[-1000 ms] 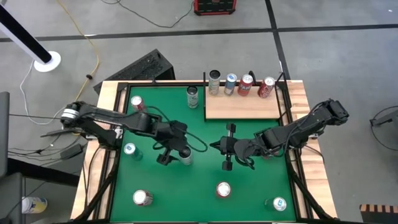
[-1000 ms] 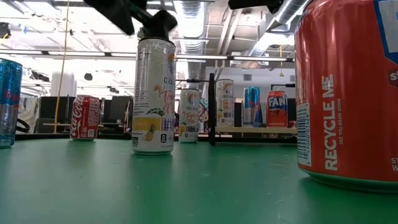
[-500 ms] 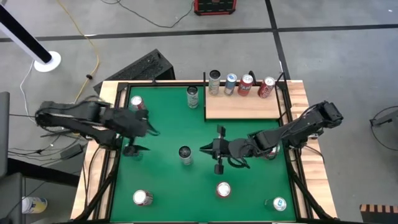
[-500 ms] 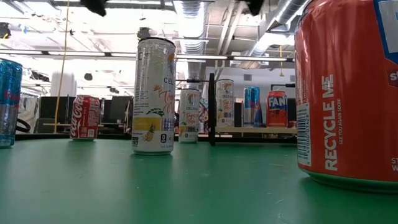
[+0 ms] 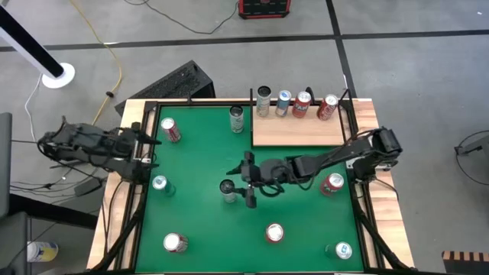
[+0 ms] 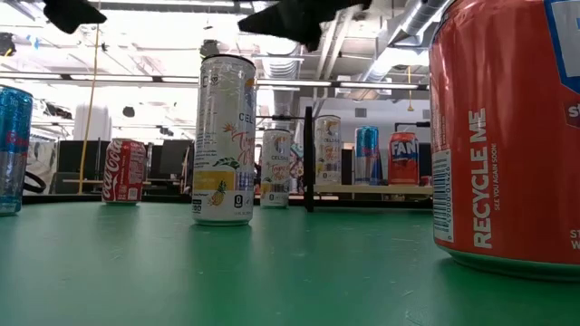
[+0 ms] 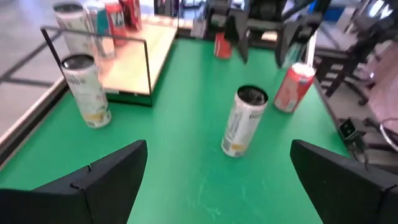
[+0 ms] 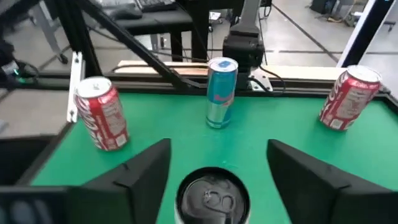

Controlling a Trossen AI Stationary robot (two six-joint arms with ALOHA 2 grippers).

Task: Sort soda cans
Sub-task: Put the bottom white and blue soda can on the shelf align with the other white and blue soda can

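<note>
A tall white soda can [image 5: 228, 189] [image 6: 224, 140] stands upright on its base in the middle of the green mat. My right gripper [image 5: 244, 181] [image 8: 217, 146] hovers open just right of it and higher than its top [image 8: 211, 199], one finger on either side, touching nothing. My left gripper [image 5: 147, 149] [image 7: 217, 146] waits open at the mat's left edge. More soda cans stand around the mat: red [image 5: 170, 128], teal [image 5: 159, 183], white [image 5: 237, 118], red [image 5: 332, 183].
Several cans [image 5: 294, 103] line the far edge of a wooden board [image 5: 298, 131] at the back right. Along the near edge stand a silver-red can [image 5: 175, 243], a red can [image 5: 273, 233] and a blue can [image 5: 343, 250]. A black frame [image 5: 145, 198] borders the mat.
My left gripper has drawn back from the white can toward the table's left edge. My right gripper has travelled toward the table's left, up to that can. The can has stayed upright where it was.
</note>
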